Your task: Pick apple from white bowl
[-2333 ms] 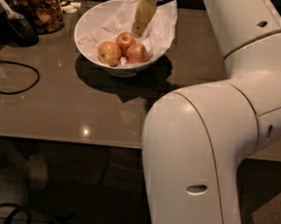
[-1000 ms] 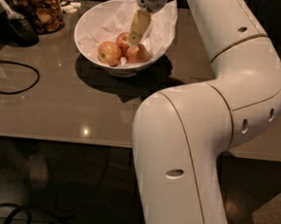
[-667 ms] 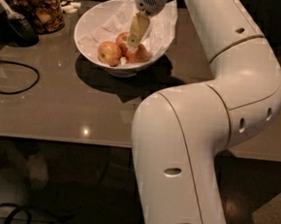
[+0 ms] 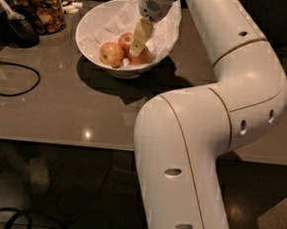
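The white bowl [image 4: 89, 24], lined with crumpled white paper [image 4: 115, 19], stands at the back of the table. It holds three reddish apples: one at the front left [image 4: 111, 54], one behind it [image 4: 125, 39], and one at the right [image 4: 145, 57] partly hidden by my gripper. My gripper [image 4: 137, 45] reaches down from above into the bowl. Its tip sits between the back apple and the right apple, touching or almost touching them.
A glass jar of brown snacks [image 4: 41, 6] stands at the back left, with a black utensil [image 4: 20, 27] beside it. A black cable [image 4: 11, 79] loops over the left of the brown table [image 4: 59, 115]. My big white arm [image 4: 217, 117] fills the right half.
The arm swung its elbow left and the gripper came lower into the bowl among the apples. Over the last second it has barely moved.
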`<state>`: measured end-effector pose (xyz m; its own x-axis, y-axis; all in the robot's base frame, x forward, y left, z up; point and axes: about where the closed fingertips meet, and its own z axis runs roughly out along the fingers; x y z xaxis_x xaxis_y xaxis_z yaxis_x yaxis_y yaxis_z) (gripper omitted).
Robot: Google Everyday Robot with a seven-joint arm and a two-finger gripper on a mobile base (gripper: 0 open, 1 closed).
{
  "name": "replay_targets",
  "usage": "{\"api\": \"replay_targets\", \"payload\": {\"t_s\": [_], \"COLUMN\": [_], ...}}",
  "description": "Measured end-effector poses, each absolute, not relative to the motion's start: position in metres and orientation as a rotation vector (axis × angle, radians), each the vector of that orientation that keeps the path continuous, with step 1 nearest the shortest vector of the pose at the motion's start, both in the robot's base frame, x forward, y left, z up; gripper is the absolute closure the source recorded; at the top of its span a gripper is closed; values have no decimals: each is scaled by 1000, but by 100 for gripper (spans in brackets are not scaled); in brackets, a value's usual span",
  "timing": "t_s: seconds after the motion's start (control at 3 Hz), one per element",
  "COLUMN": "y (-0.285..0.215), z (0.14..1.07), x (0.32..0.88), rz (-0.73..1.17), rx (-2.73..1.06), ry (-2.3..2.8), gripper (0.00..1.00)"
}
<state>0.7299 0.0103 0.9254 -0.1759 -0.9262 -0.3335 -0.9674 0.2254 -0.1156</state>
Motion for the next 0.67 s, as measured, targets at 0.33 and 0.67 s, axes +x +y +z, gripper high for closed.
{"api": "replay_targets", "payload": {"t_s": [0.33, 0.67], "y": [7, 4], "z": [916, 908], "x": [732, 734], "rz": [186, 204], "rx": [-1759, -1754], "ry": [2189, 2202], "gripper": [26, 27]}}
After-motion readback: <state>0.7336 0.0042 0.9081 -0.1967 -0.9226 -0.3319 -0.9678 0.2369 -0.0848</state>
